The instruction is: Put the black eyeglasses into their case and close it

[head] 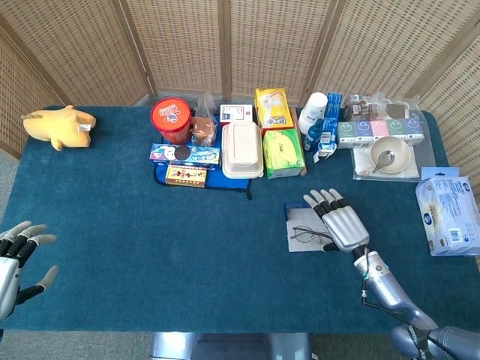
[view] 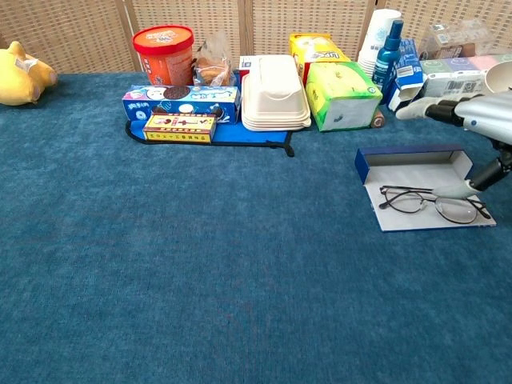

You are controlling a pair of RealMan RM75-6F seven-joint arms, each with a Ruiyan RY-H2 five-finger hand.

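The table point(head: 150, 247) has bare blue room in front. The open case point(view: 416, 164) lies long side left-right. The glasses point(view: 432, 203) lie on its flap, likewise. The right hand point(head: 343, 221) hovers over them, fingers spread, empty. The left hand point(head: 16, 259) is held open above the table's near-left edge.

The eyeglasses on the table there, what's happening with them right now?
The black eyeglasses lie on the open case, which is not closed. The right hand hovers over them with fingers spread, its thumb reaching down near the frame; no clear grip shows. The left hand is open at the table's near left edge, holding nothing.
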